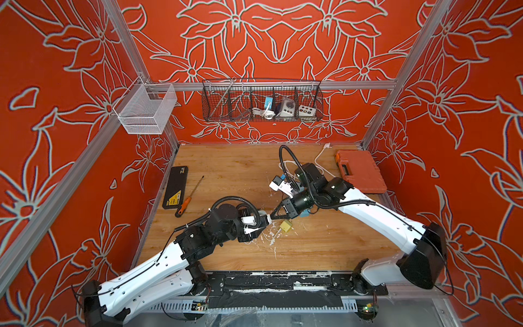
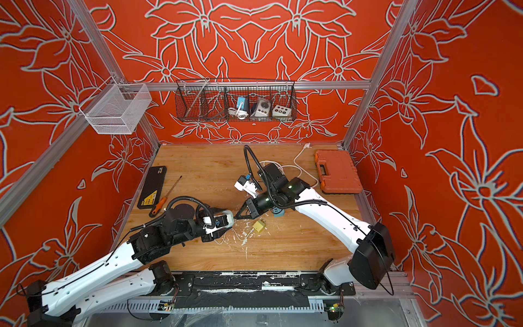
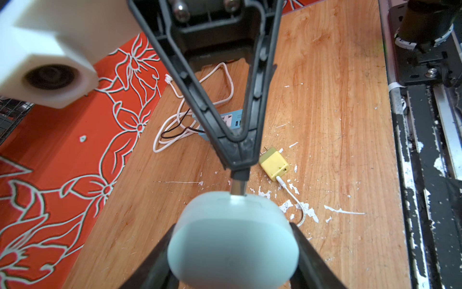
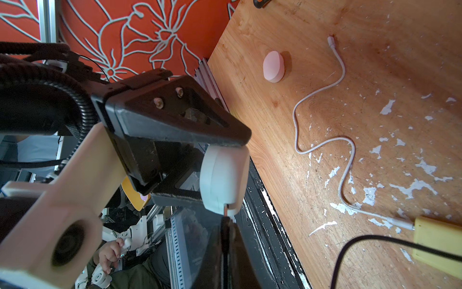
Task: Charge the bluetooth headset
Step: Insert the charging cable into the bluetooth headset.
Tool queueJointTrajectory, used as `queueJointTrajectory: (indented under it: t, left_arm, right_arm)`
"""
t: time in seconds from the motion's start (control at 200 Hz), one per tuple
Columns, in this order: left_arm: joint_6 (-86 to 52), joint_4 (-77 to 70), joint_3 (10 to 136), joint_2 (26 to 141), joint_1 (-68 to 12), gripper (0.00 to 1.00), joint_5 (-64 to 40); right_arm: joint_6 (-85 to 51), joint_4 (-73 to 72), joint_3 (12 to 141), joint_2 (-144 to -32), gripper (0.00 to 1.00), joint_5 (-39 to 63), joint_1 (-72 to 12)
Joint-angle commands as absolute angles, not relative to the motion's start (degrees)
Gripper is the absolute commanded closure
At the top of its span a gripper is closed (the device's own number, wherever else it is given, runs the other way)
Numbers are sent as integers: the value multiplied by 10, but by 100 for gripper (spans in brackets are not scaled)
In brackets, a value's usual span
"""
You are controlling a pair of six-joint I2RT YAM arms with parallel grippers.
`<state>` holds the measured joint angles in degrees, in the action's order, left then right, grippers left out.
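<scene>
**A:** Where is the headset?

**B:** Its pale blue earbud charging case (image 3: 232, 240) is held off the worktop (image 1: 240, 164), near the yellow charger (image 1: 285, 226), on the side facing the left arm.

**A:** Who holds it?

**B:** The left pincer (image 1: 259, 222) is clenched on it, with one black finger (image 3: 310, 260) on each flat side. The case's narrow end points at the other arm.

**A:** And the right pincer?

**B:** The right pincer (image 3: 238, 160) is closed tight on a small black plug (image 3: 239, 175). The plug's metal tip touches the case's end at a shallow slot. I cannot tell how deep it sits.

**A:** Is there a lead on that plug?

**B:** A black cable (image 4: 375, 240) runs back along the right pincer, passing over the yellow charger in the right wrist view.

**A:** Is the charger itself wired?

**B:** A white cable (image 4: 345, 160) leaves one end of it and snakes across the chipped wood. Its free connector lies bare, well apart from the charger.

**A:** Anything else around it?

**B:** A blue power strip (image 3: 230, 120) lies just behind the charger, under the right arm, with a coil of white cord beside it. A pink oval pod (image 4: 273, 66) sits farther off, near the white cable's loose end. An orange tool case (image 1: 360, 172) is well apart from the charger, at the far right corner.
</scene>
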<state>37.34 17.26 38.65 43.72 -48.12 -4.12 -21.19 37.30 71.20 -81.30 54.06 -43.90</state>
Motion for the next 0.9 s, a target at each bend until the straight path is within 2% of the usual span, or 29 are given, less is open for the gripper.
queueJointTrajectory:
  t: [0.0,0.395,0.896]
  left_arm:
    - [383,143,387,431,-490,61,-48]
    - [390,147,394,437,-498,65,-48]
    - [383,150,407,446,-518,76,-54]
  right_arm:
    - [-208,371,720,-820,97,547,-452]
    - [-176,427,757,-845,97,509,-468]
    - [-224,374,757,-859,98,515,-470]
